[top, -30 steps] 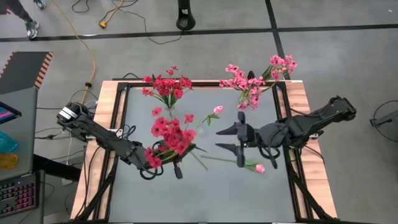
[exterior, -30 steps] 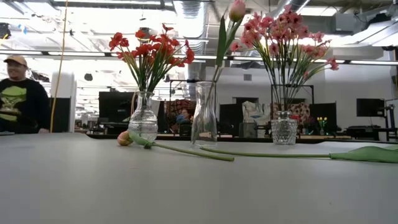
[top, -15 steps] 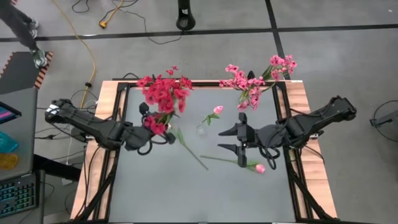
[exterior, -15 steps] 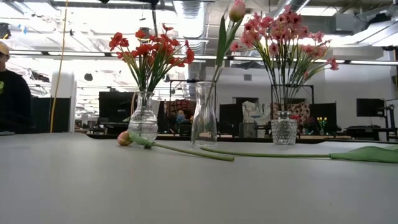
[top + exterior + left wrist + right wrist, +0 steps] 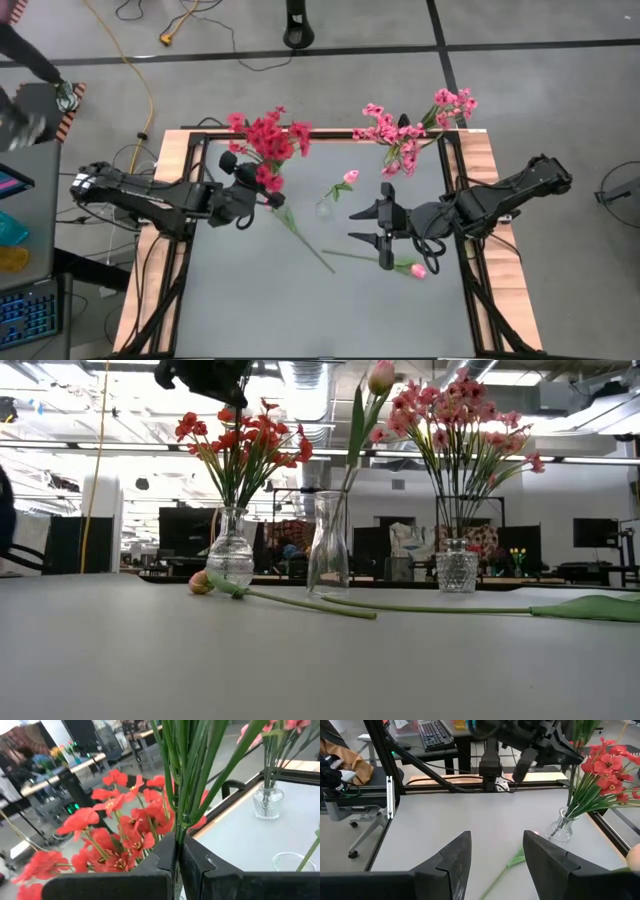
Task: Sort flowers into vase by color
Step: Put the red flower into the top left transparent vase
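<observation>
Left wrist view up first: left gripper (image 5: 177,865) with jaws pinched tight on a bundle of green stems, red flower cluster (image 5: 125,837) hanging just beyond. From the high view, left gripper (image 5: 243,192) raised beside the far-left vase, held red sprig (image 5: 268,178) touching or overlapping the red bouquet (image 5: 268,133) already standing there; cannot tell whether the stems have reached the neck. Right gripper (image 5: 384,226) parked mid-tabletop, jaws about half open, nothing between them.

Handling, as a judgement: light, springy artificial stems, heads top-heavy and floppy, slick plastic stalks prone to swivelling in a pinch. Best grip low on the stem, below the leaves, never on the blossoms.

Containers, low view: round glass vase (image 5: 230,560) at far left packed with red blooms; tall clear carafe (image 5: 328,545) in the middle carrying one pale pink tulip bud (image 5: 380,377); cut-glass vase (image 5: 457,565) on the right full of pink blossom sprays (image 5: 455,415).

Loose on the grey tabletop (image 5: 260,300): one tulip sprig (image 5: 385,262) with its pink bud near the right gripper, another long stem (image 5: 305,240) lying diagonally by the carafe, its bud (image 5: 201,583) showing beside the round vase in the low view.
</observation>
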Motion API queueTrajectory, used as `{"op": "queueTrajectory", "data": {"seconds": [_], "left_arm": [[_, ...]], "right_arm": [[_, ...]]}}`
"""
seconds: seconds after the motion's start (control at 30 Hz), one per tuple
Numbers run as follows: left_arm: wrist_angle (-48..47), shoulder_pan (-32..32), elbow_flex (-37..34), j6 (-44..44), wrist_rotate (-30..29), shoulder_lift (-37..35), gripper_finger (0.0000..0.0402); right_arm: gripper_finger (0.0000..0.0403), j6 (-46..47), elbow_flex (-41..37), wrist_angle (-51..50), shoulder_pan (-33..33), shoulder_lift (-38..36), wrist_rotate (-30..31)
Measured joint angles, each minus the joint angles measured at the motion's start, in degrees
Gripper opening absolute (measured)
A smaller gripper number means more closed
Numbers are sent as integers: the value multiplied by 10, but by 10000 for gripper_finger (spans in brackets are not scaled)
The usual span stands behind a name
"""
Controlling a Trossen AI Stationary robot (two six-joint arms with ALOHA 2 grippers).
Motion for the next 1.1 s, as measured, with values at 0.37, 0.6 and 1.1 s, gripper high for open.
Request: {"op": "queueTrajectory", "data": {"seconds": [0.37,0.6,1.1], "left_arm": [[-22,32,0,-33,18,0,0],[-94,48,-7,-124,10,0,0],[96,49,-146,-121,9,1,0]], "right_arm": [[204,0,0,0,0,0,0],[204,0,0,0,0,0,0],[204,0,0,0,0,0,0]]}}
